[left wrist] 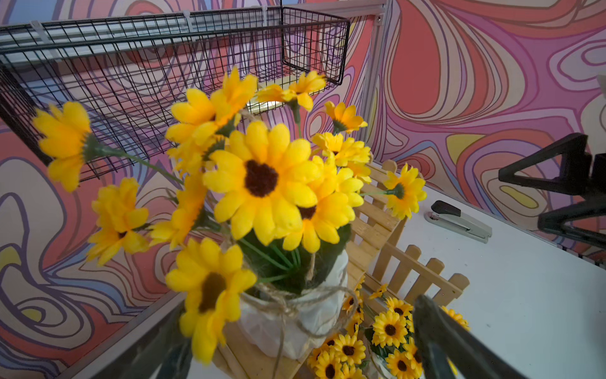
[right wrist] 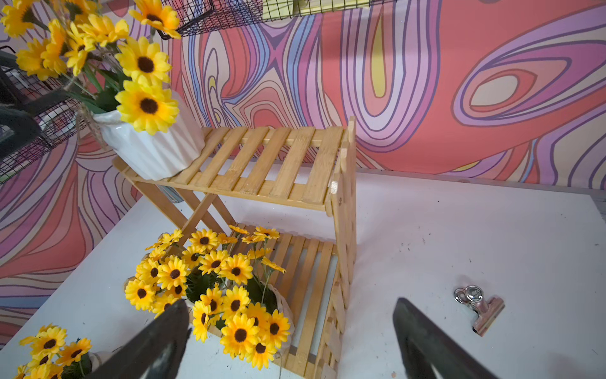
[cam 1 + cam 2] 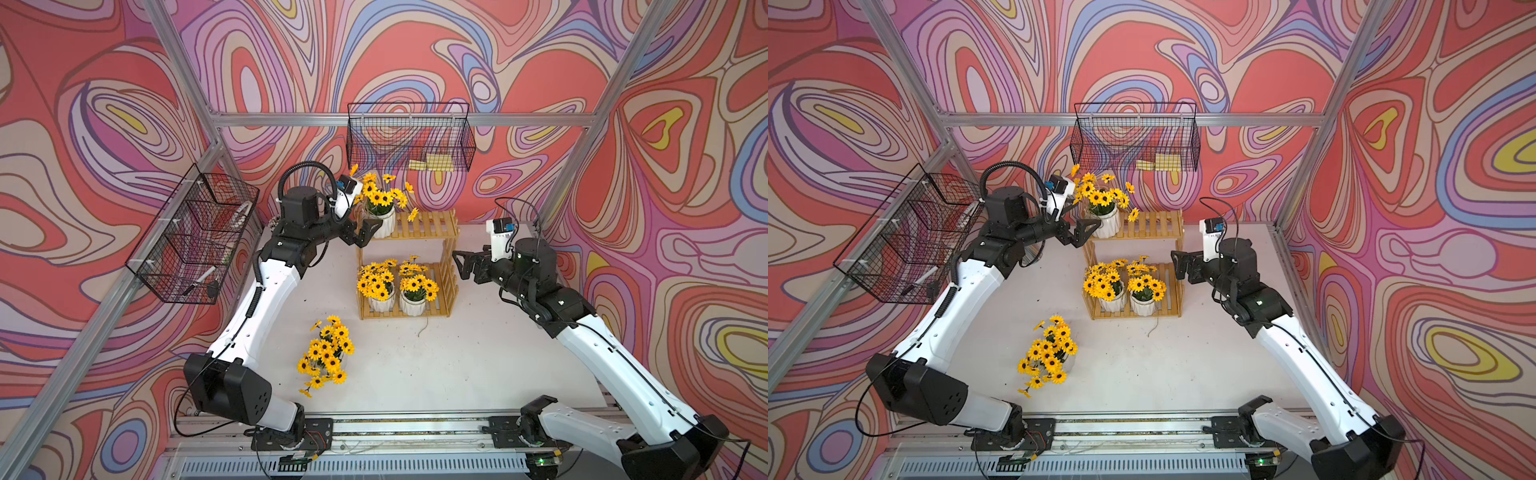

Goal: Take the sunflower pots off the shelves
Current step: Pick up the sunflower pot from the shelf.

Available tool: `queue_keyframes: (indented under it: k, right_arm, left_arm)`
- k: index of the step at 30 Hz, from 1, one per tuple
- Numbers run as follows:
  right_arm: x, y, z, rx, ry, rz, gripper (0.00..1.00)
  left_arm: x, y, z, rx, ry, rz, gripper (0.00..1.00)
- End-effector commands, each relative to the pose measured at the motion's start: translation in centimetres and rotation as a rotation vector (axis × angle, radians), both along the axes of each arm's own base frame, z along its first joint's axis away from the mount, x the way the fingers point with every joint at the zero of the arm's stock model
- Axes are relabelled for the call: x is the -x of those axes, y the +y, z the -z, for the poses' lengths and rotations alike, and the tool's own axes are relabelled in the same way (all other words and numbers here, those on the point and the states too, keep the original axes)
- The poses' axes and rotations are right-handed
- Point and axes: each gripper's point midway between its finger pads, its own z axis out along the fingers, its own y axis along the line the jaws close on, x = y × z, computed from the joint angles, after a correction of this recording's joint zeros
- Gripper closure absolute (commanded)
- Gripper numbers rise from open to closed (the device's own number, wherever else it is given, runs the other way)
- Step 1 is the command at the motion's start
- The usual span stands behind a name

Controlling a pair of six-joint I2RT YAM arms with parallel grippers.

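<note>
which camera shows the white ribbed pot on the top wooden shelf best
The right wrist view: the white ribbed ceramic sunflower pot shows its ribbed side, sharp and close. The left wrist view has it blurred behind its flowers; both top views show it small.

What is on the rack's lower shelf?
Two sunflower pots stand side by side on the lower shelf. Their blooms cover much of it, so anything small beneath them cannot be seen.

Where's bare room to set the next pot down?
Widest bare table: in front of the shelves, between the set-down pot and the right arm. Top shelf's right half also bare. Crowded: lower shelf, two pots; left pincer at top pot.
</note>
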Motion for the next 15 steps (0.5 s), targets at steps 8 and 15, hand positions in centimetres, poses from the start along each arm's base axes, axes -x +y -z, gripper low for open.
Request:
queue_keyframes:
  k: [8, 15]
  right_arm:
    - [-0.5, 0.0, -0.4, -0.026, 0.0, -0.008, 0.02]
    - [-0.6, 0.0, 0.1, -0.029, 0.008, -0.012, 0.02]
  left_arm:
    - [-0.6, -1.2, 0.2, -0.023, 0.011, 0.05, 0.0]
    - [-1.3, -2.0, 0.3, -0.028, 0.016, 0.065, 0.0]
